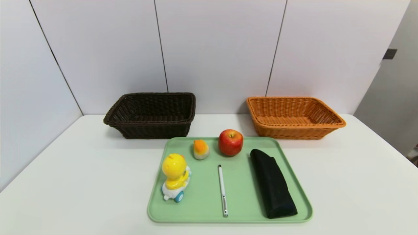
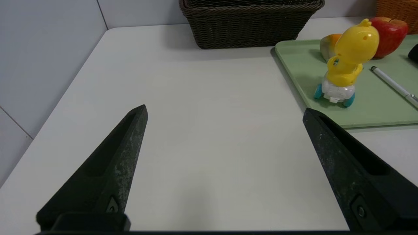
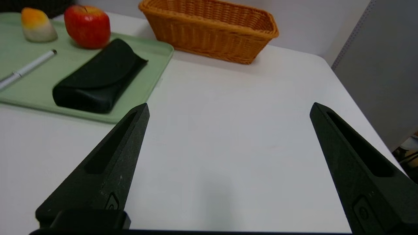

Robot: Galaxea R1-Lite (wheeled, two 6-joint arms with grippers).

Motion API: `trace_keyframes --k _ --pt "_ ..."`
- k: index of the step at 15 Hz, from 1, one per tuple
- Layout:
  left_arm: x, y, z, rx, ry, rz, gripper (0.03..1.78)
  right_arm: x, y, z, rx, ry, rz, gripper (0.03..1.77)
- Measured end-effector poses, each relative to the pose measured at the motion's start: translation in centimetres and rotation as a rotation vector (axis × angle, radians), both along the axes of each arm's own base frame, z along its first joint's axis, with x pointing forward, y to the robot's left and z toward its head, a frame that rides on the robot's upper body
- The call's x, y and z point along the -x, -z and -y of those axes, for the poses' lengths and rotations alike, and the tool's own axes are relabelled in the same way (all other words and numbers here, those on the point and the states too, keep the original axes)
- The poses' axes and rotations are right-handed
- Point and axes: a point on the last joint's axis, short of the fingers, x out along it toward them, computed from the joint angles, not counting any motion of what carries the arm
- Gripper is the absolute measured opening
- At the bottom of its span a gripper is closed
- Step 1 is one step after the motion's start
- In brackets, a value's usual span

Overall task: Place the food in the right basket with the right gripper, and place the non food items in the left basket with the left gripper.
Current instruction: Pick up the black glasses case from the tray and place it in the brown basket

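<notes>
In the head view, a green tray [image 1: 241,195] is set on the white surface [image 1: 81,182]. On it are held the yellow duck toy [image 1: 175,176] at left, pen [image 1: 222,191] mid-tray, black pouch [image 1: 273,184] at right, and, on the far side, white-and-orange piece [image 1: 201,149] and apple [image 1: 231,142]. Beyond are placed the dark basket [image 1: 156,130], left, and tan basket [image 1: 297,133], right.

In the left wrist view, the left pincer [image 2: 225,107] is spread wide over bare surface, left of the tray.

In the right wrist view, the right pincer [image 3: 230,104] is spread wide, right of the tray.

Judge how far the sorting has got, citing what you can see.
Nothing looks done: both the dark brown wicker basket and orange-tan wicker basket are empty. Neither the left gripper nor right gripper holds anything. Left to sort from the tray: apple, orange-topped white piece, duck toy, pen, black pouch.
</notes>
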Motion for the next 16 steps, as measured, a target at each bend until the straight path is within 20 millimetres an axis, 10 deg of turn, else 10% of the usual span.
trace_keyframes --k 8,16 --pt "-7.4 -12.2 0.0 0.003 0.013 -0.147 1.69 -6.5 -19.5 -0.3 -0.315 -0.077 -0.191 1.70" --pt "-19.2 -14.3 0.9 0.095 0.028 -0.194 1.69 -18.5 -20.2 -7.9 -0.422 -0.167 -0.949 1.70"
